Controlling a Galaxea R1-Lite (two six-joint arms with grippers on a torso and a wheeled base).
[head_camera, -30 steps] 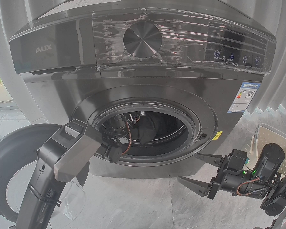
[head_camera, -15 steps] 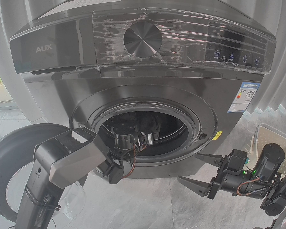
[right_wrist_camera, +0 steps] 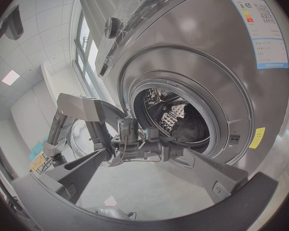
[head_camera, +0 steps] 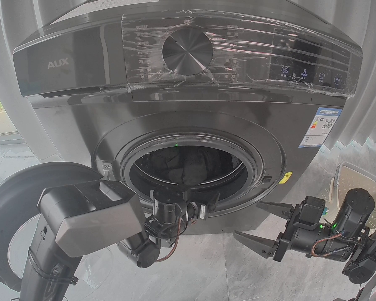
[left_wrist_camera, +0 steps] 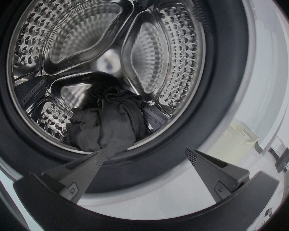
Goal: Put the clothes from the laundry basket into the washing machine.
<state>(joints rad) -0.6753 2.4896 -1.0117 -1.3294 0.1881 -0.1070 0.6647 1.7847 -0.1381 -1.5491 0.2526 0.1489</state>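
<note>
Dark clothes (left_wrist_camera: 112, 125) are seen lying in one crumpled heap at the bottom of the drum (left_wrist_camera: 86, 32), toward its front lip. How many garments make up the heap cannot be told; the folds run together.

The left hand (left_wrist_camera: 145, 150) is held just outside the lower rim of the washing machine (head_camera: 188, 105) opening, fingers spread wide, nothing gripped. The right hand (head_camera: 247, 219) is parked high over the floor (head_camera: 204, 268), off the machine's front right corner, also spread and empty. The laundry basket (head_camera: 354, 177) is set on the floor at the far right, near the right arm. Whether anything is left in it cannot be seen.

Handling, judged: the cloth is taken to be light, soft and limp. No shape is kept when lifted and loose ends are expected to trail. A raised fold at the top of a bunch is best pinched deep, not a thin edge. Hanging ends could be caught on the rubber seal.

Count: one machine, one open door (head_camera: 12, 197), one basket, one heap, two hands.
</note>
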